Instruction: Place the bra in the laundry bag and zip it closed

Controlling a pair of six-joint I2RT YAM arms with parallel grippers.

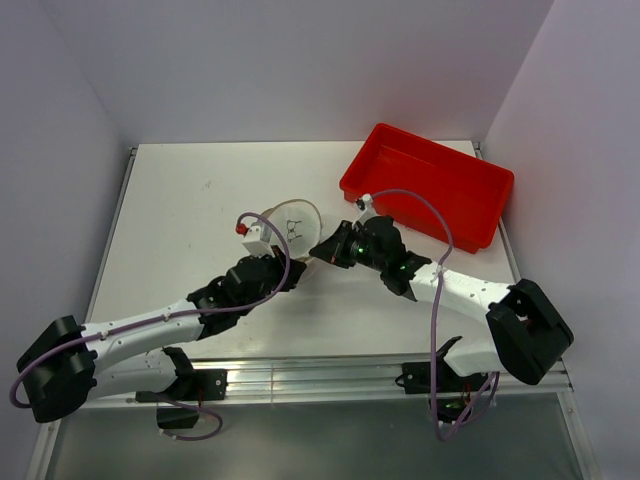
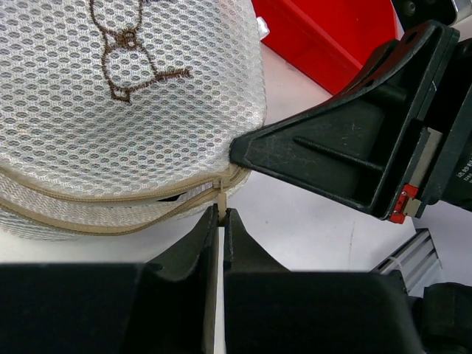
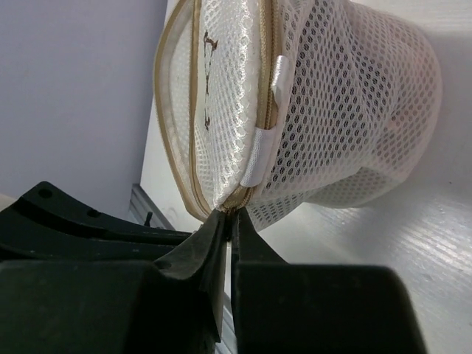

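Observation:
The laundry bag (image 1: 292,222), a round whitish mesh pouch with a beige zipper rim and a brown stitched figure, sits mid-table. It fills the left wrist view (image 2: 110,110) and the right wrist view (image 3: 310,110). My left gripper (image 2: 221,214) is shut on the beige zipper pull (image 2: 220,198) at the bag's rim. My right gripper (image 3: 230,217) is shut on the bag's zipper seam end (image 3: 237,205); its fingers (image 2: 332,147) show in the left wrist view, touching the bag. The zipper stands partly open on the left side (image 2: 147,200). The bra is hidden; I cannot see it through the mesh.
A red plastic tray (image 1: 430,185) stands at the back right, just behind the right arm. A small white block with a red cap (image 1: 250,232) sits on the left wrist. Walls close in at back, left and right.

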